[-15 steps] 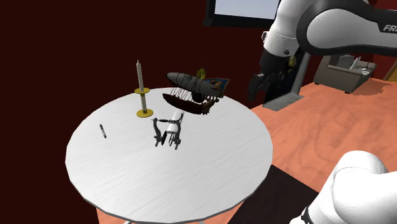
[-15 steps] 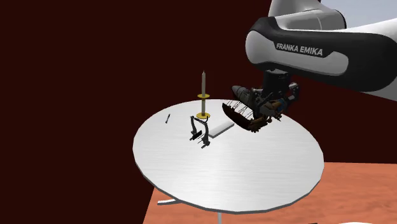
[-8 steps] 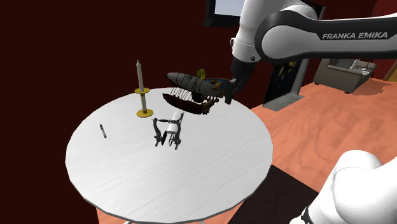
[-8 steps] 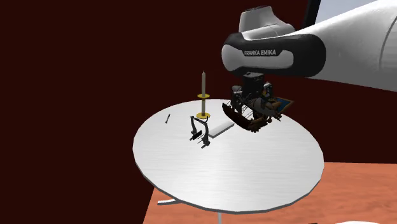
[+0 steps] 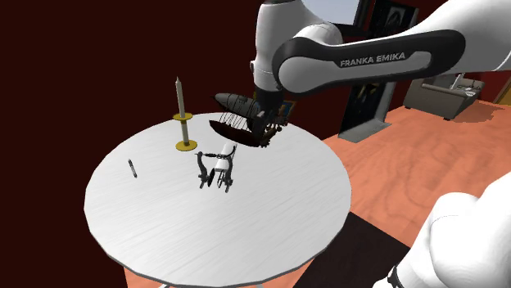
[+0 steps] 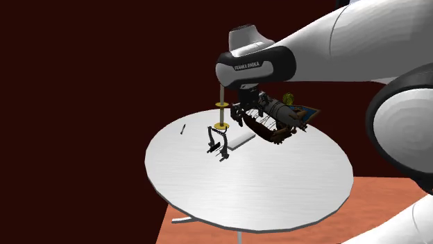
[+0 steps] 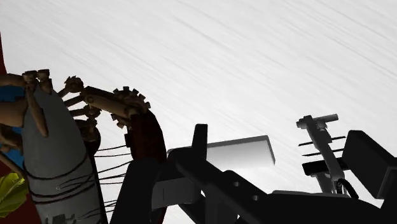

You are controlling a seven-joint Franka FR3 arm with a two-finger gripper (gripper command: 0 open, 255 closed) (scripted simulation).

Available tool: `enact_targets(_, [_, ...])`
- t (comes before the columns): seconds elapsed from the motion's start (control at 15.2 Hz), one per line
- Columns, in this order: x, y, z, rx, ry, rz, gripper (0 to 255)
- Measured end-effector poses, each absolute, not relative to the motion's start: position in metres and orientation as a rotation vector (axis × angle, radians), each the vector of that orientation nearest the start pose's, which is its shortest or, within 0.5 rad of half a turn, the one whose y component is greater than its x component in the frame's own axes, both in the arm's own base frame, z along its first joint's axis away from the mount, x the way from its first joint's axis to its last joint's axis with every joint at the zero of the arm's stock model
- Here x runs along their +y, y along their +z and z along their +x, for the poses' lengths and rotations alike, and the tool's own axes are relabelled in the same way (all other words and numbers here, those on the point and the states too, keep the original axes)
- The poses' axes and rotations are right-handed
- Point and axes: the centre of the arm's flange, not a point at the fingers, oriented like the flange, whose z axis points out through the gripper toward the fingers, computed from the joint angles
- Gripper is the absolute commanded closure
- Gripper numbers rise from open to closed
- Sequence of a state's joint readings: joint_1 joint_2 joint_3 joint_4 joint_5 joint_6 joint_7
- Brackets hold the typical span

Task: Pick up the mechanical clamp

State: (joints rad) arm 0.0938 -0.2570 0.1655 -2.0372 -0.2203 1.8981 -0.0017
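The mechanical clamp [image 5: 214,169] [image 6: 217,143] [image 7: 323,147] stands upright near the middle of the round white surface [image 5: 270,217] [image 6: 277,187], just beside a white block [image 6: 240,141] [image 7: 240,153]. The jaws stand apart, empty, above a dark ship model [image 5: 244,119] [image 6: 272,119] [image 7: 56,159] at the far rim, clear of the clamp. A candle [image 5: 180,102] [image 6: 221,93] in a gold holder and a small dark pen [image 5: 132,168] [image 6: 182,129] stand apart from it. The arm [image 5: 360,61] [image 6: 253,66] reads "FRANKA EMIKA". Walls are dark red; the floor [image 5: 409,172] is orange wood-grain.
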Motion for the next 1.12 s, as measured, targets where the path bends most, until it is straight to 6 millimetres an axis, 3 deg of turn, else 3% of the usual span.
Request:
enact_targets(0.73, [0.221,0.498,0.569,-0.993,-0.173,-3.301,0])
enact_targets(0.92, [0.240,0.483,0.580,-1.083,-0.158,-3.288,0])
enact_targets(1.12, [0.245,0.467,0.582,-1.097,-0.156,-3.285,0])
